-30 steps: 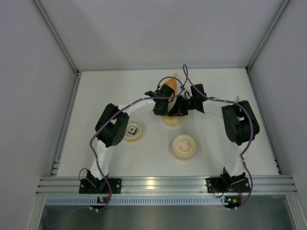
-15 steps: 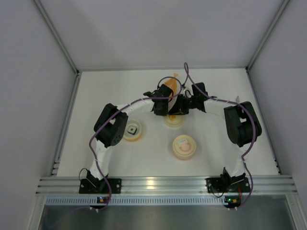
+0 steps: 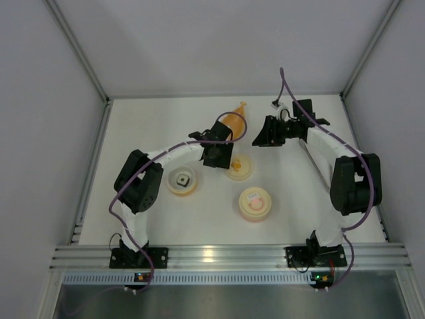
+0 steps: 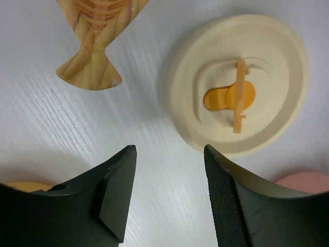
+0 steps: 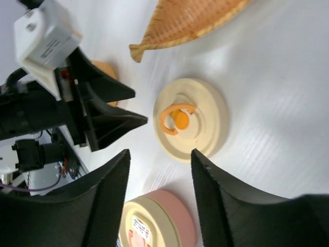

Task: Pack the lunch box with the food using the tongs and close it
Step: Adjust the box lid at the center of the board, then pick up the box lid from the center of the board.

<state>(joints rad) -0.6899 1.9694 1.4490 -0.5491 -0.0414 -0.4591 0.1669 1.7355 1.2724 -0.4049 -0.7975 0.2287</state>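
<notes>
Spotting the tiny black block (image 3: 184, 178) in the round bowl (image 3: 171, 187) on the bench (image 4: 61, 128), near the left tool (image 4: 167, 175), we judge it light, hard-edged and apt to skid, so it is best pinched across its flat sides. Left tool and right tool (image 5: 159, 164) both stand partly open and empty, looking down on the smooth cream lid (image 4: 288, 77) with its orange tab. Beside the lid lies the ribbed, fish-shaped tray (image 4: 90, 72); the tongs we make out under the right arm.
</notes>
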